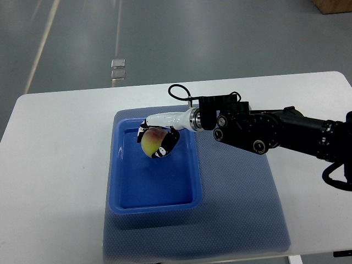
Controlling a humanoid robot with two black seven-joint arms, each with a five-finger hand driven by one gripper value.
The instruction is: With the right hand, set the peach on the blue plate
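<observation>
Over blue plate, right hand clasping peach

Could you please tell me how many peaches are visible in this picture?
1. The single peach is held in the right hand, over the far part of the blue plate. Nothing else could hide another.

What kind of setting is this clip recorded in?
Probably a lab or industrial test hall: a plain white table stands on a grey floor with painted lines, and on it only a blue mat and blue plate, where the right hand holds the peach.
</observation>
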